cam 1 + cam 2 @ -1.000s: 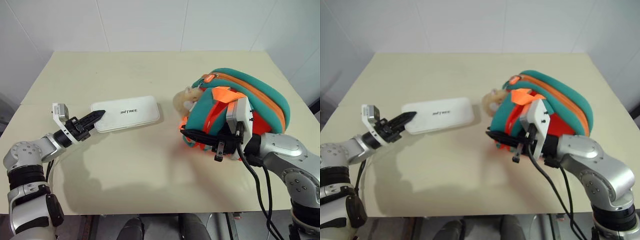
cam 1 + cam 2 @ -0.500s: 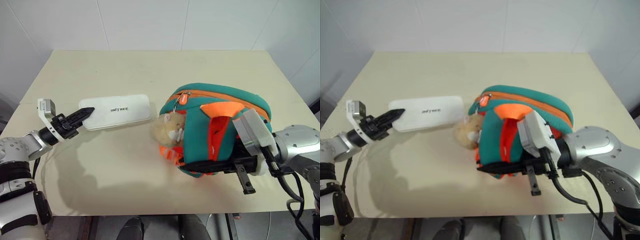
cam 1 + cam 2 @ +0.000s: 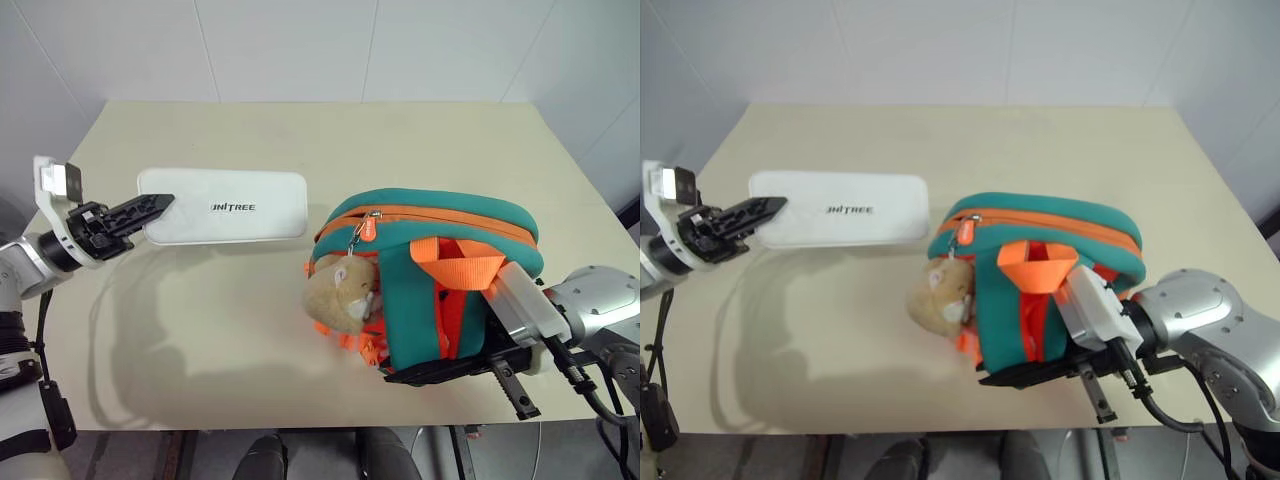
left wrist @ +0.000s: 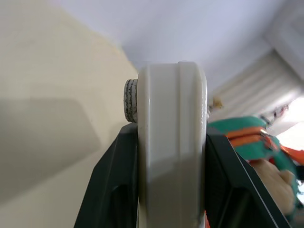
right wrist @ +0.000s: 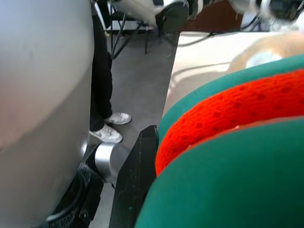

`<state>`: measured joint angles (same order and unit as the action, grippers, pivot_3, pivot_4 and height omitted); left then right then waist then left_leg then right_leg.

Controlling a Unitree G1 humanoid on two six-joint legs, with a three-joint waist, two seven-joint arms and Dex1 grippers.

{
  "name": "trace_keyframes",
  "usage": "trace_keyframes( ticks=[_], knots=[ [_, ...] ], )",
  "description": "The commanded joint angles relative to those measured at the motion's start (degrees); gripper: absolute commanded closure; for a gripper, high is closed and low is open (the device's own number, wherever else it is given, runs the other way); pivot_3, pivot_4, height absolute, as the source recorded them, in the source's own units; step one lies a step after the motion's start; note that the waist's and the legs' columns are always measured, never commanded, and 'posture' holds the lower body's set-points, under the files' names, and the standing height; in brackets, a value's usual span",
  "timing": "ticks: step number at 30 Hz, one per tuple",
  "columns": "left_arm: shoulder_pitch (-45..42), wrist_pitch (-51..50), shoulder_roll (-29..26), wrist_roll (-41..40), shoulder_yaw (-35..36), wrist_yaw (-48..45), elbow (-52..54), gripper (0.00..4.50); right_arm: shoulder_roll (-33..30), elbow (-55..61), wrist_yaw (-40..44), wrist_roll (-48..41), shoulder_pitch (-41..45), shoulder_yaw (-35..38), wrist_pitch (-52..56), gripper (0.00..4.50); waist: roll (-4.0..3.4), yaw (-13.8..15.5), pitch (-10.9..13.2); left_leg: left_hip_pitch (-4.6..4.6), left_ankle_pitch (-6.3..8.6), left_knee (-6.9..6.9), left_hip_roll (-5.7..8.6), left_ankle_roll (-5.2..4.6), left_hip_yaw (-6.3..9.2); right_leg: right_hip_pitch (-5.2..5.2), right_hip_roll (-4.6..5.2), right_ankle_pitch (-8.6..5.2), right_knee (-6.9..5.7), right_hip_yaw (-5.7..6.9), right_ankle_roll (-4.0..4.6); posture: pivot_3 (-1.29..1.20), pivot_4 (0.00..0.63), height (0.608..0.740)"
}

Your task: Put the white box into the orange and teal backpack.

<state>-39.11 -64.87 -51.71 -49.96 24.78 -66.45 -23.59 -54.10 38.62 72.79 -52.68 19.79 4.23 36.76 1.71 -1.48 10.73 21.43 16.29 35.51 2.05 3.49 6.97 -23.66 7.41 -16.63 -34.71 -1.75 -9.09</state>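
The white box [image 3: 225,205], lettered UNITREE, hangs level above the table's left side and throws a shadow below it. My left gripper [image 3: 160,203] is shut on its left end. In the left wrist view the box's rim [image 4: 171,142] sits squeezed between the two black fingers [image 4: 114,190]. The orange and teal backpack [image 3: 440,260] stands near the front right edge, its orange zipper line on top, a tan plush toy [image 3: 340,295] hanging on the side toward the box. My right gripper [image 3: 400,375] is shut on the backpack's lower edge, with one finger [image 5: 137,185] under the fabric.
The cream table [image 3: 250,330] has bare room between the box and the backpack and along its far side. White walls stand behind it. A person's legs and shoes [image 5: 111,130] are on the floor beside the table.
My left gripper has lifted the box off the table and drawn it left. My right gripper has pulled the backpack toward the front edge and swung it round, so its zipper runs more nearly left to right.
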Motion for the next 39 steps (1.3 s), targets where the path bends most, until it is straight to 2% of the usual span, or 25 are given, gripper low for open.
trace_keyframes(
  ticks=[1, 4, 8, 12, 27, 34, 39],
  knots=[
    [0.7, 2.5, -2.0, -2.5, 2.3, -3.4, 7.3, 3.18, 0.6, -1.6, 1.5, 2.7, 0.4, -1.4, -3.0, 3.96, 0.00, -0.1, 0.0, 0.00, 0.00, 0.03, 0.00, 0.00, 0.00, 0.00, 0.00, 0.00, 0.01, -0.01, 0.00, 0.00, 0.150, 0.740],
    [1.7, 4.1, -2.9, -3.5, 1.7, -6.5, 13.2, 3.18, 1.6, -3.6, 1.6, 4.6, 1.7, -3.0, -4.3, 3.96, 0.00, -0.1, 0.0, 0.00, 0.01, 0.11, -0.01, 0.00, 0.00, 0.00, -0.01, 0.00, 0.01, -0.02, 0.00, 0.00, 0.150, 0.740],
    [1.3, 6.9, -3.6, -2.5, 0.4, -8.2, 15.8, 3.18, 3.3, -5.4, 1.1, 5.9, 3.6, -4.6, -4.9, 3.96, 0.00, 0.0, 0.0, -0.01, 0.03, 0.21, -0.02, -0.01, 0.01, 0.02, -0.01, 0.00, -0.04, -0.02, 0.01, 0.00, 0.150, 0.740],
    [-0.6, 10.9, -4.2, -0.5, -1.0, -7.6, 16.2, 3.18, 4.4, -6.0, 0.8, 6.6, 4.5, -5.3, -5.0, 3.96, 0.00, 0.0, 0.0, 0.00, 0.03, 0.22, -0.01, -0.01, 0.00, 0.02, -0.01, 0.00, -0.03, -0.03, 0.00, 0.00, 0.150, 0.740],
    [-11.5, 18.0, -8.1, 2.5, -9.6, -15.5, 18.6, 3.18, 6.2, -8.2, 0.3, 8.1, 6.4, -6.4, -5.0, 3.96, 0.02, 0.0, 0.0, 0.04, 0.05, 0.30, -0.02, -0.03, -0.01, 0.03, -0.05, 0.00, -0.06, -0.02, 0.00, 0.00, 0.150, 0.740],
    [-11.2, 21.7, -8.4, 4.2, -10.0, -13.7, 21.8, 3.18, 6.8, -9.1, 0.4, 8.9, 6.8, -6.8, -5.1, 3.96, 0.02, 0.0, 0.0, 0.07, 0.08, 0.37, -0.02, -0.07, -0.01, 0.05, -0.05, 0.01, -0.22, -0.02, -0.01, 0.00, 0.150, 0.740],
    [-12.8, 21.0, -9.2, 2.3, -7.9, -12.1, 23.8, 3.18, 6.9, -9.5, 0.8, 9.2, 7.1, -6.9, -5.0, 3.96, 0.02, 0.0, 0.0, 0.08, 0.15, 0.48, -0.01, -0.19, -0.01, 0.08, -0.05, 0.01, -0.22, -0.02, -0.02, 0.00, 0.150, 0.740]
  ],
)
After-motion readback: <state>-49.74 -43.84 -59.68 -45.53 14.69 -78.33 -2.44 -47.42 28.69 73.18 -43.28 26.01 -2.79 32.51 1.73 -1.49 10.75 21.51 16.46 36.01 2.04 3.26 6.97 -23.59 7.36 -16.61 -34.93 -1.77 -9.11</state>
